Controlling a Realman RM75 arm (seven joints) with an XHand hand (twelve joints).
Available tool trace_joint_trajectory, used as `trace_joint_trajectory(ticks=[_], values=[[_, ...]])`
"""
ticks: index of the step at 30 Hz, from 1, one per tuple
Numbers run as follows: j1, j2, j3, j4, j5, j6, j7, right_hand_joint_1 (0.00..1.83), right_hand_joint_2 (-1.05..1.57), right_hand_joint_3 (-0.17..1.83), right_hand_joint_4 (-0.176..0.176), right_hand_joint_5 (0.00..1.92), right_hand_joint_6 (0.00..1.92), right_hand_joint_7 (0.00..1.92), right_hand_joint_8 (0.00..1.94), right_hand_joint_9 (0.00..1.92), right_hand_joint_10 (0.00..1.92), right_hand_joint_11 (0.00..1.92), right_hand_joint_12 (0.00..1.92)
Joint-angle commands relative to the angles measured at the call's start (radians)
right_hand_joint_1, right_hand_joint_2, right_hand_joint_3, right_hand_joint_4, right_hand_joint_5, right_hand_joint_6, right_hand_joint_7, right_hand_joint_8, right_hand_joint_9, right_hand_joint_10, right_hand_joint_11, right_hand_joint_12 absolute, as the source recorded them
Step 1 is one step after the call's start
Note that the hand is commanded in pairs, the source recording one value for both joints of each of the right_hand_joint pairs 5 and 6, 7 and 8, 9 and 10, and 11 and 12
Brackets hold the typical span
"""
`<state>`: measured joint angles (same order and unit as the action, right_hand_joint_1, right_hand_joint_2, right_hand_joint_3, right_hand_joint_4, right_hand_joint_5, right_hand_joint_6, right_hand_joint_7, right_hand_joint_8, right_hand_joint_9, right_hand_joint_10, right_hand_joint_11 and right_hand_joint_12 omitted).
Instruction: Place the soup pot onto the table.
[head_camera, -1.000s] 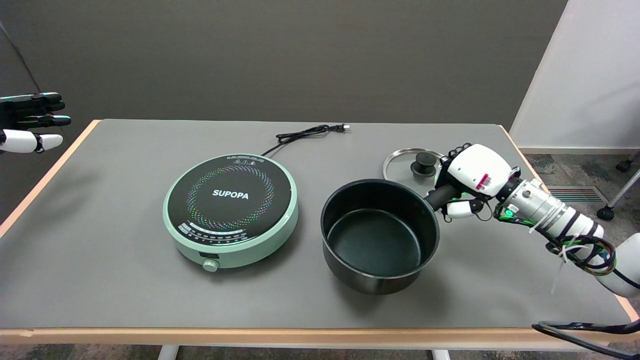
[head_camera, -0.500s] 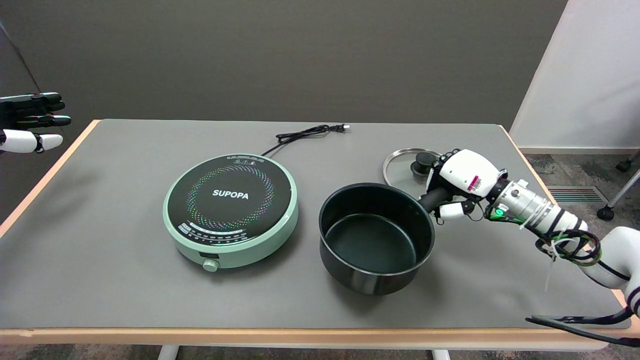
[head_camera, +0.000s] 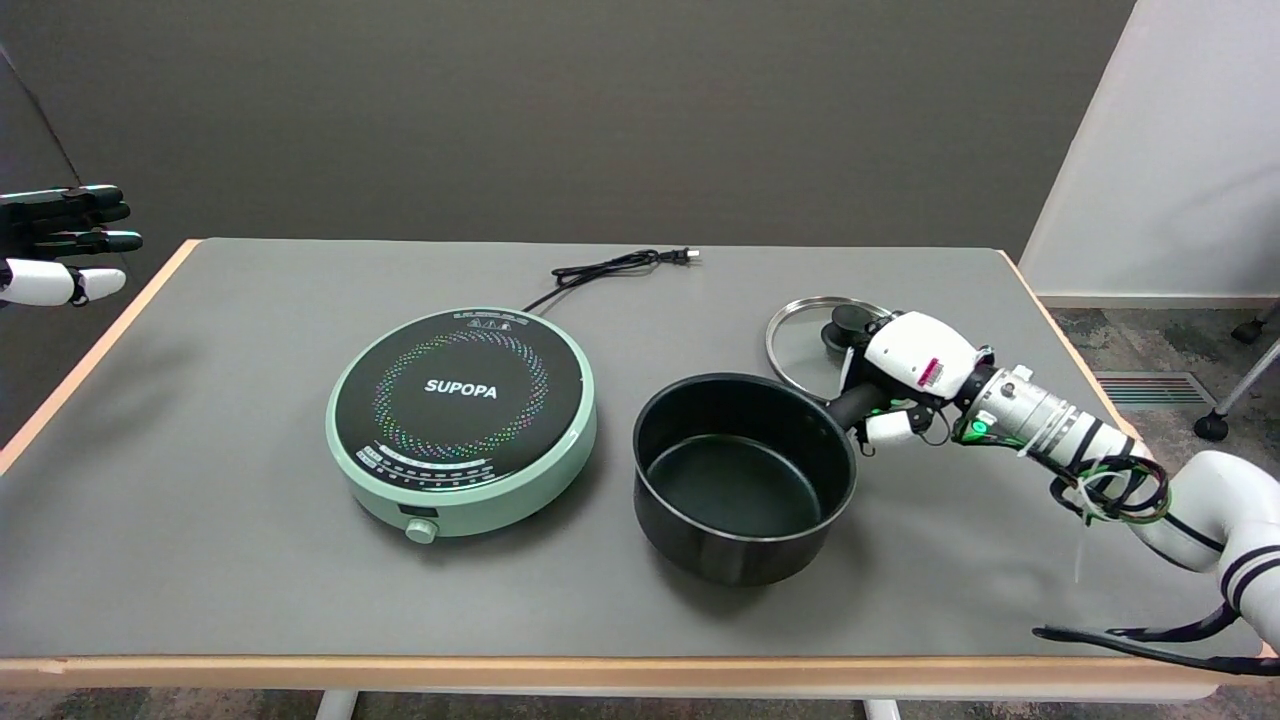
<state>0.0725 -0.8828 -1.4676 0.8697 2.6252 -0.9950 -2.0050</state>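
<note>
The desk (head_camera: 250, 560), grey-topped with a pale wooden edge, fills most of the frame from lower left to right of centre. On it, left of centre, sits a round mint-green cooker (head_camera: 462, 420) with a black top marked SUPOPA and a knob on its near side; the ring of coloured dots on the top is printed. Its black cord (head_camera: 600, 270) runs from the far side of the cooker toward the upper middle of the frame and ends in a plug lying on the desk. Just right of the cooker, apart from it, is the black pot (head_camera: 742, 480), upright, open and empty inside, with its base apparently on the desk surface; contact underneath cannot be confirmed from this angle. Its dark handle points to the upper right. The right arm reaches in from the lower right of the frame, and its hand (head_camera: 905, 365) is closed around the pot handle, fingers wrapped over it and the thumb under it. Behind the hand, at right of centre, a glass lid (head_camera: 800, 335) with a metal rim and black knob lies flat on the desk, near the pot's far rim; whether the two touch cannot be told.
</note>
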Motion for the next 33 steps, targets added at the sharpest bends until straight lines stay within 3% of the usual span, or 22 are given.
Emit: trace_joint_trajectory(ticks=[1, 13, 33], values=[[0.025, -0.025, -0.023, -0.032, -0.002, 0.007, -0.001, 0.86, 0.85, 0.93, -0.012, 1.92, 1.92, 1.92, 1.92, 1.92, 1.92, 1.92, 1.92], [-0.053, -0.072, 0.130, 0.083, -0.076, 0.063, 0.001, 0.87, 0.81, 0.93, -0.012, 1.92, 1.92, 1.92, 1.92, 1.92, 1.92, 1.92, 1.92], [-0.058, -0.106, 0.157, 0.091, -0.142, 0.063, 0.001, 0.87, 0.79, 0.92, -0.012, 1.92, 1.92, 1.92, 1.92, 1.92, 1.92, 1.92, 1.92]])
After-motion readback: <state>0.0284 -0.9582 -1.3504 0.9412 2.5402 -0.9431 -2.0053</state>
